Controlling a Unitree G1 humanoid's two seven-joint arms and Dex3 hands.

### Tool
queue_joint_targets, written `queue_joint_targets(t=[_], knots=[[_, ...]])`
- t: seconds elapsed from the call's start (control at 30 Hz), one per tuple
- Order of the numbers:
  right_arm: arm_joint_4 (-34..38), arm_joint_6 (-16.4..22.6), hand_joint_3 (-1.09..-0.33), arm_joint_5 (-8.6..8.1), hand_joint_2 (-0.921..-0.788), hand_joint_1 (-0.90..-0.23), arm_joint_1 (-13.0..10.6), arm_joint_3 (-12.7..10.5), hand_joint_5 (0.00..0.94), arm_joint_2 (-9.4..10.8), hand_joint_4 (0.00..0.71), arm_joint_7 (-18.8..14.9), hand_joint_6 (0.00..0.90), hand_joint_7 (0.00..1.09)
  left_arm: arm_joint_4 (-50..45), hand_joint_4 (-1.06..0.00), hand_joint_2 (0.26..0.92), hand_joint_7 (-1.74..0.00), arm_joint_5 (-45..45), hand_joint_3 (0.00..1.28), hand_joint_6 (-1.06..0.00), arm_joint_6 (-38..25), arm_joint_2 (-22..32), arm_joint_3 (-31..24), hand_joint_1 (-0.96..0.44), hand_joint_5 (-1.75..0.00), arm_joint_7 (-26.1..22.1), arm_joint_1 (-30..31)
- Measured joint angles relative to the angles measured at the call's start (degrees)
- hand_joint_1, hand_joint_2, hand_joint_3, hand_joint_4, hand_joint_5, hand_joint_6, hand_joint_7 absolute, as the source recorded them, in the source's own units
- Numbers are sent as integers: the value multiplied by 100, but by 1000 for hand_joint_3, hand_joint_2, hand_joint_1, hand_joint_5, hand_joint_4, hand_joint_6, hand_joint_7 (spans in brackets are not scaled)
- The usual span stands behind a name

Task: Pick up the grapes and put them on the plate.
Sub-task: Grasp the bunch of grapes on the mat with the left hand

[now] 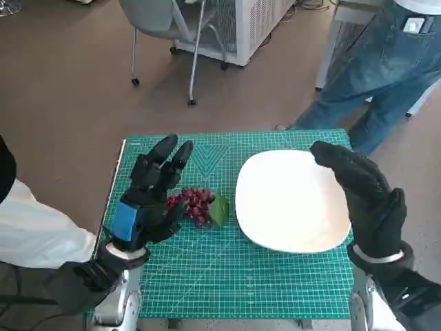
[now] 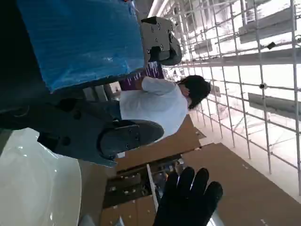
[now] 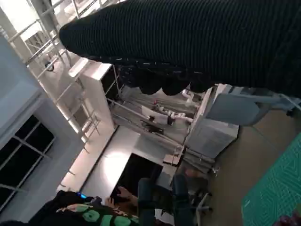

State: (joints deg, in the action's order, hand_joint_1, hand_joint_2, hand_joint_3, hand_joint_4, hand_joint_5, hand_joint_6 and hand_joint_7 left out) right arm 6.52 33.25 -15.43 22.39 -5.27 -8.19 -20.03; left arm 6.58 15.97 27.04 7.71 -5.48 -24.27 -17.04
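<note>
A bunch of dark red grapes [image 1: 197,203] with a green leaf [image 1: 219,211] lies on the green cutting mat [image 1: 227,276], just left of the white plate [image 1: 293,200]. My left hand [image 1: 148,200] hovers over the mat right beside the grapes, fingers spread and holding nothing. My right hand [image 1: 362,196] in the black glove is raised above the plate's right edge, fingers extended, empty. In the left wrist view the plate [image 2: 33,183] shows at the lower left and the gloved right hand [image 2: 188,200] at the bottom. The right wrist view shows mainly the glove [image 3: 188,42].
A person in jeans [image 1: 372,76] stands beyond the table's far right corner. A grey chair [image 1: 172,27] and a white appliance [image 1: 251,24] stand on the floor behind the table. A person in a white top [image 2: 160,103] appears in the left wrist view.
</note>
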Motion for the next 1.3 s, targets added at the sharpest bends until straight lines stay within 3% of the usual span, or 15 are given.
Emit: queue_joint_targets(t=[1.3], knots=[[-2, 2, -607, -2, -921, -559, -6, 2, 1, -1, 375, 0, 58, 637, -6, -232, 921, -517, 0, 448, 1, -32, -3, 13, -541, -1, 10, 1]])
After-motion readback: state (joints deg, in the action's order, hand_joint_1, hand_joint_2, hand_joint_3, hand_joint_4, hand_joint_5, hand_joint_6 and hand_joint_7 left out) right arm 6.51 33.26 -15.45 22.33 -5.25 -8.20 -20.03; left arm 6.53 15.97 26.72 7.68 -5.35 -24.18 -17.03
